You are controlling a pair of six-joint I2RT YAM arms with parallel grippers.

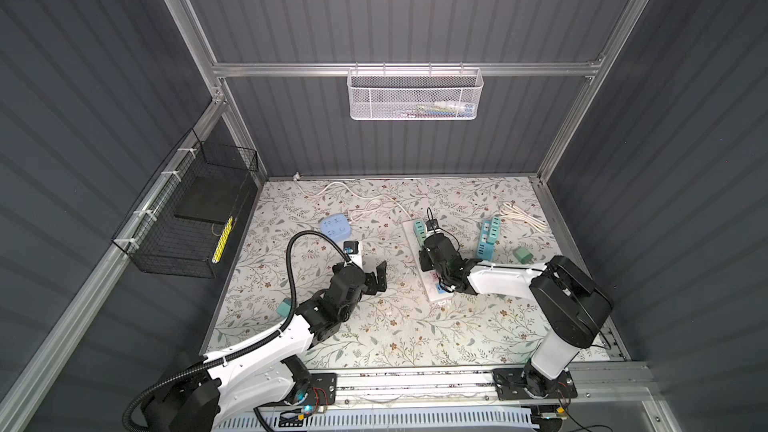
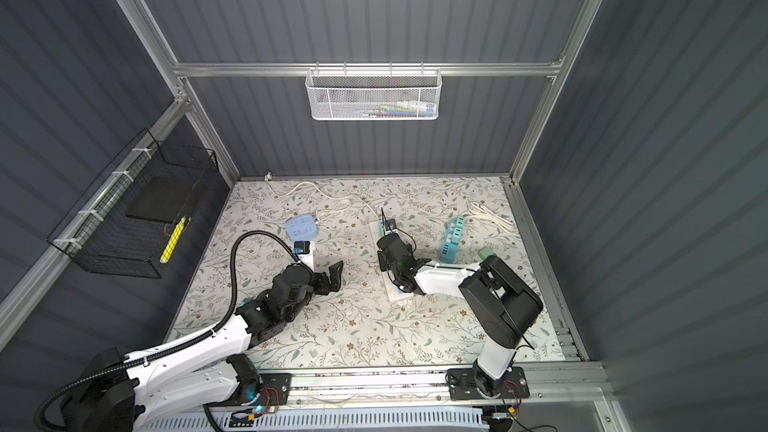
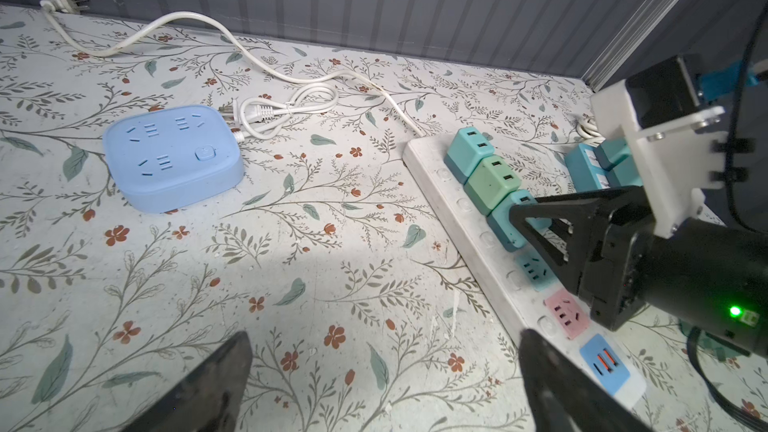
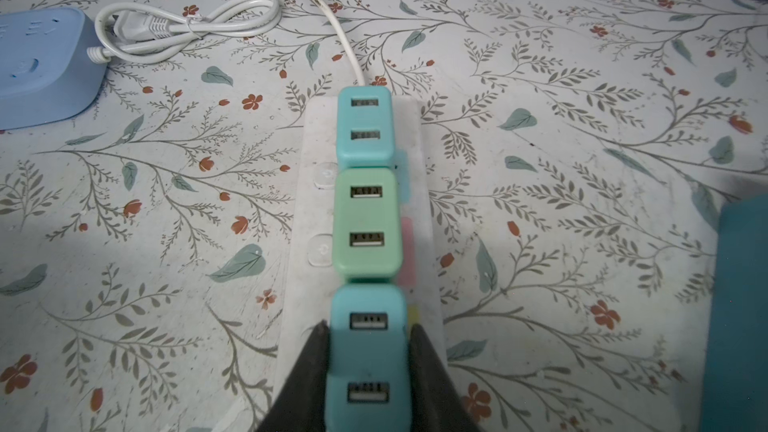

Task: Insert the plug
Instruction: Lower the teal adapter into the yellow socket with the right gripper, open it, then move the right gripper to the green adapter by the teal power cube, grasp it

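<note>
**Third plug in the pincer, on the strip, grip not yet let go**

The right pincer (image 4: 369, 332) is pinched on a teal plug (image 4: 368, 361), one finger flat on each side. The plug stands on the white power strip (image 4: 320, 209), in line with its neighbours and touching the green plug (image 4: 368, 222) next to it. It looks level with them, so I judge it seated or nearly so. The prongs are hidden, so a last press may still be needed before the release and the pull-back.

The left pincer (image 3: 386, 338) is spread wide and empty, and hangs over bare table just beside the strip.

Counts:
- Three plugs stand on the white strip: the held teal one, the green one and a far teal plug (image 4: 365, 130).
- Three free faces follow toward the near end: a teal socket (image 3: 534, 270), a pink socket (image 3: 565, 313) and a blue face (image 3: 604, 361).
- Three plugs lie loose on the table: two green cubes (image 1: 523, 254) and a teal cube (image 1: 284, 307).
- There are three strips in all, counting a blue square strip (image 3: 172, 155) and a teal strip (image 1: 484, 249).
- The plugs on the teal strip are too small to count.
</note>
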